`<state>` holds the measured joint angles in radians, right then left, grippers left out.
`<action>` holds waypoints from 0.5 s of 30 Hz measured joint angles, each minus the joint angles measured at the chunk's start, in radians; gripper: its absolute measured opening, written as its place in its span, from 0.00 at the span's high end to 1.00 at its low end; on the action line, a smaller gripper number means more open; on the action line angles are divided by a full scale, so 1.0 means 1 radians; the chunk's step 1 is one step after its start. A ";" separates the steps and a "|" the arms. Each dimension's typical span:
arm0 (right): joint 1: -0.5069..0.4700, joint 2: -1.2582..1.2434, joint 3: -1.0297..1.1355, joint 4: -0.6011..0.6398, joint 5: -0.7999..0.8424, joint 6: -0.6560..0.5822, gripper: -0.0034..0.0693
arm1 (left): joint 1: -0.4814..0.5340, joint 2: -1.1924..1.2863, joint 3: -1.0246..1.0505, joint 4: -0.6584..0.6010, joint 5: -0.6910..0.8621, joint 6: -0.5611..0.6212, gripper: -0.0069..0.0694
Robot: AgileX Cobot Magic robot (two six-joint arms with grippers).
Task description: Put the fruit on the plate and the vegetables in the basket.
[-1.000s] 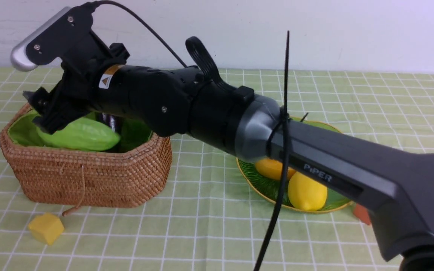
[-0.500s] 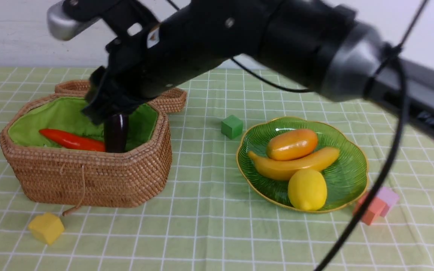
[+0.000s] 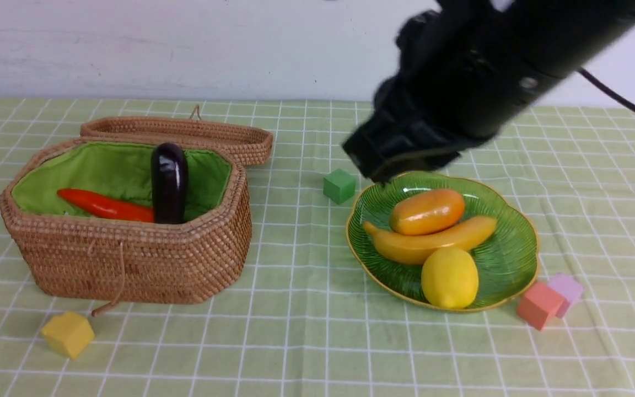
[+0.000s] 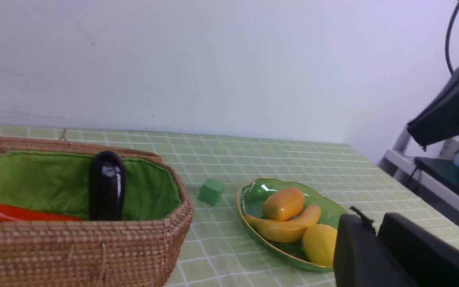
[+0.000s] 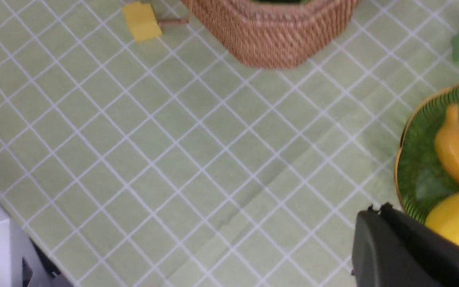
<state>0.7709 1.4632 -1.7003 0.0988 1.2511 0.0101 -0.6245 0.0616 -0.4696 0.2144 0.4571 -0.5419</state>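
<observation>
The wicker basket [image 3: 130,264] stands at the left with its lid back. Inside lie a red chili pepper [image 3: 105,207] and a dark purple eggplant [image 3: 169,182], the eggplant propped upright. At the right, the green plate [image 3: 510,242] holds the mango [image 3: 426,211], the banana [image 3: 433,242] and the lemon [image 3: 450,277]. My right gripper [image 3: 375,165] hangs blurred over the plate's far left rim. In its wrist view this right gripper [image 5: 377,208] is shut and empty. My left gripper [image 4: 369,221] shows only in its wrist view, shut on nothing, near the plate's front side.
A green cube [image 3: 339,186] sits between basket and plate. A yellow cube [image 3: 68,333] lies in front of the basket. An orange-red cube [image 3: 539,305] and a lilac cube [image 3: 566,286] rest by the plate's right front rim. The woven lid [image 3: 185,132] lies open behind the basket.
My right arm has swung from over the basket rightward to above the plate's far rim, and its jaws have closed. The pale green gourd under it a second ago no longer shows.
</observation>
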 joint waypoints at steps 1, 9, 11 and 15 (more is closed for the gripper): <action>0.000 -0.042 0.054 0.000 0.000 0.022 0.95 | 0.000 -0.028 0.033 -0.016 -0.012 0.000 0.81; 0.000 -0.396 0.547 -0.002 -0.027 0.197 0.94 | 0.000 -0.072 0.197 -0.053 -0.138 0.000 0.81; 0.000 -0.455 0.621 -0.003 -0.059 0.212 0.94 | 0.000 -0.072 0.208 -0.054 -0.144 -0.001 0.81; 0.000 -0.575 0.750 -0.003 -0.101 0.223 0.93 | 0.000 -0.072 0.211 -0.056 -0.130 -0.004 0.81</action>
<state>0.7709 0.8885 -0.9498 0.0956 1.1501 0.2330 -0.6245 -0.0109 -0.2581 0.1584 0.3271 -0.5457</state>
